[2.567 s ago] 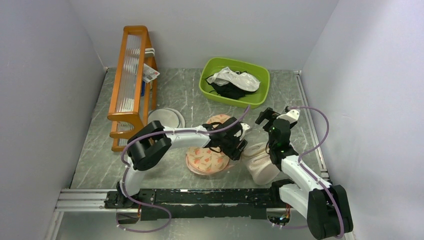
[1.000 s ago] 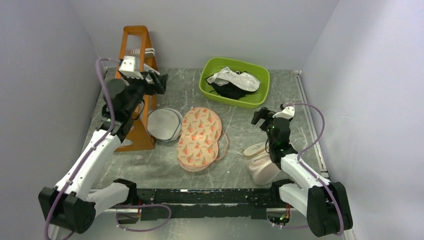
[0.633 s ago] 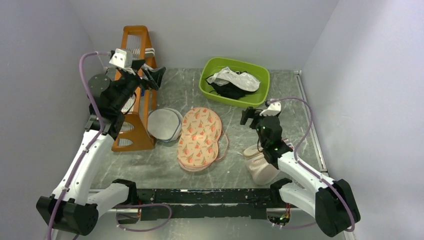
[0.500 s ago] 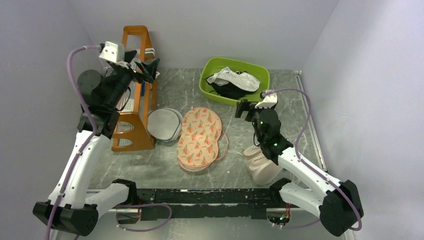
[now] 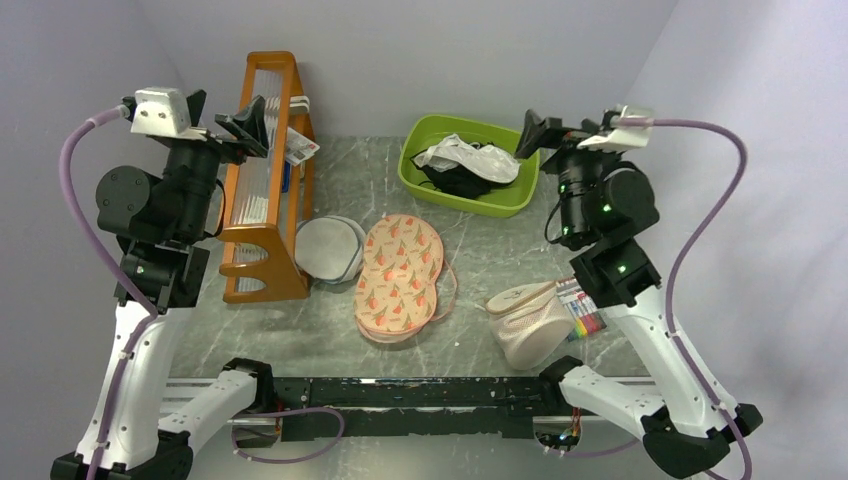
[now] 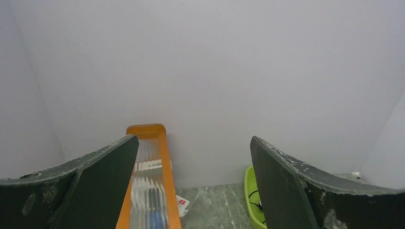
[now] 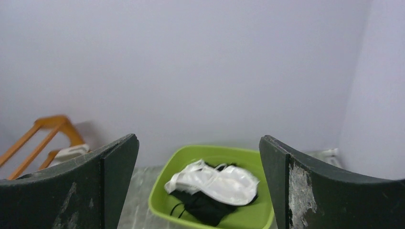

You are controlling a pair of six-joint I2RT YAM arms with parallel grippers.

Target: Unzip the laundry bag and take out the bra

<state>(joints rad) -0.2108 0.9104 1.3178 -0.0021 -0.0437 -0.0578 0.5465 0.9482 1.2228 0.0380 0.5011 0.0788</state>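
The laundry bag (image 5: 400, 275), a two-lobed cream pouch with orange leaf print and pink edging, lies flat mid-table with no gripper on it. The bra (image 5: 465, 158), white with thin straps, lies on black garments in the green bin (image 5: 415, 178); the right wrist view also shows it (image 7: 215, 183). My left gripper (image 5: 240, 120) is open and empty, raised high beside the orange rack. My right gripper (image 5: 535, 132) is open and empty, raised high at the bin's right end. In both wrist views the jaws stand wide apart, left (image 6: 194, 138) and right (image 7: 198, 139).
An orange wooden rack (image 5: 262, 170) stands at the back left. A round grey-white mesh disc (image 5: 330, 248) lies beside it. A plain beige mesh pouch (image 5: 528, 320) and a small coloured card (image 5: 583, 305) lie at the front right. Grey walls close three sides.
Both arms have lifted up and away from the table. The left gripper left the printed pouch and rose beside the rack; the right rose toward the bin. The pouch shifted slightly.
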